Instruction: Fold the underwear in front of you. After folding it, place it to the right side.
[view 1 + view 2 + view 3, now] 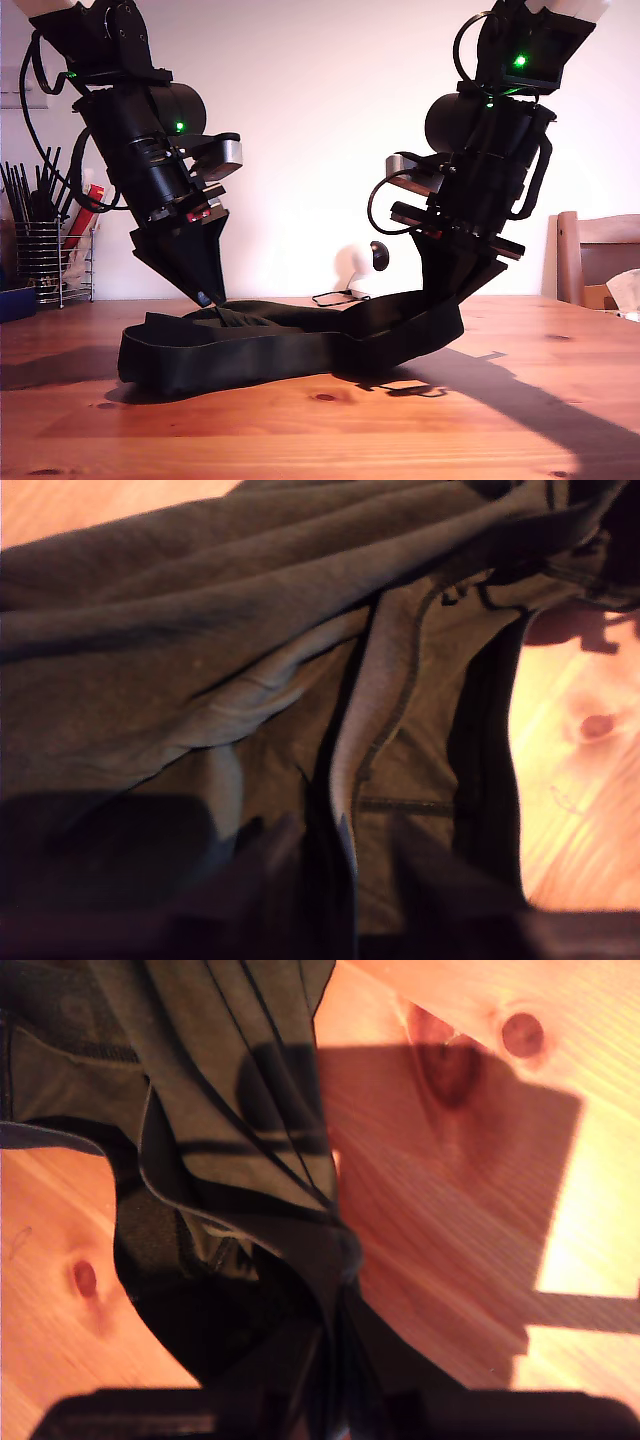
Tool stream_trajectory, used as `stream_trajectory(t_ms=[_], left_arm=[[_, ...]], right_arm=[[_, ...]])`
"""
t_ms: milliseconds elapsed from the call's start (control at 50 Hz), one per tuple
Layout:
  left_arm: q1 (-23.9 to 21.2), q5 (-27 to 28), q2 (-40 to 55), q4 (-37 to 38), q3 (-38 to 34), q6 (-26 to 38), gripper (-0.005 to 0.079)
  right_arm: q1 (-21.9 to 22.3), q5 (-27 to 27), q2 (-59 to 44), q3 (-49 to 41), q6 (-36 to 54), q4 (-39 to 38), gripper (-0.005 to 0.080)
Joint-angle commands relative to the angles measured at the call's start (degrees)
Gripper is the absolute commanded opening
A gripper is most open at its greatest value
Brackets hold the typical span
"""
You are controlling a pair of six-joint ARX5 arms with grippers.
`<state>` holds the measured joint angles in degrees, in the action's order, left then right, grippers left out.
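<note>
- The first hand (212, 297), on the exterior view's left, is down at the cloth. Its wrist view shows a raised fold of fabric running between the open fingers, so it appears not to be gripping that fold yet.
- The second hand (447, 300), on the exterior view's right, pinches a gathered corner of the underwear (280, 345) and holds that end clear of the worktop (400, 430). Its wrist view shows cloth hanging from the jaws over bare wood.
- The dark garment lies stretched between the two hands in the middle of the worktop, sagging flat on the left and lifted on the right.
- The step in hand looks like lowering the first hand to grasp the cloth while the second holds its end still.
- To make the fold well after that, the lifted end should travel low and level across the anchored side, with both grips kept firm so the seams line up and no slack bunches underneath.
- A utensil rack (45, 255) stands well apart at the exterior view's left.
</note>
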<state>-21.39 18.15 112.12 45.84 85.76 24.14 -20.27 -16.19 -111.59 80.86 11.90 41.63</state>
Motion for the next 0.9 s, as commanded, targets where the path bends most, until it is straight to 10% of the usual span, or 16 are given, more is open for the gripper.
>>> stream_trajectory(t_ms=[0, 440, 540, 620, 880], left_arm=[[-0.1, 0.6, 0.9, -0.3, 0.2, -0.3, 0.0389], [-0.5, 0.9, 7.5, 1.2, 0.1, -0.8, 0.0385], [-0.8, 0.9, 8.4, 1.5, 0.1, -0.8, 0.0249], [-1.0, 0.9, 8.4, 2.4, 0.1, -0.7, -0.0026], [-2.7, 4.3, 7.8, 13.9, 0.1, 3.3, -0.0024]], right_arm=[[-0.1, -0.4, 0.9, -0.5, 0.1, -0.1, -0.0012], [0.0, -0.4, 0.9, -0.5, 0.1, -0.5, -0.0012], [0.0, -0.4, 0.9, -0.5, 0.1, -0.5, -0.0012], [-0.1, -0.4, 0.9, -0.5, 0.0, -0.6, -0.0012], [0.0, -0.4, 1.0, -0.5, 0.1, -0.4, -0.0012]])
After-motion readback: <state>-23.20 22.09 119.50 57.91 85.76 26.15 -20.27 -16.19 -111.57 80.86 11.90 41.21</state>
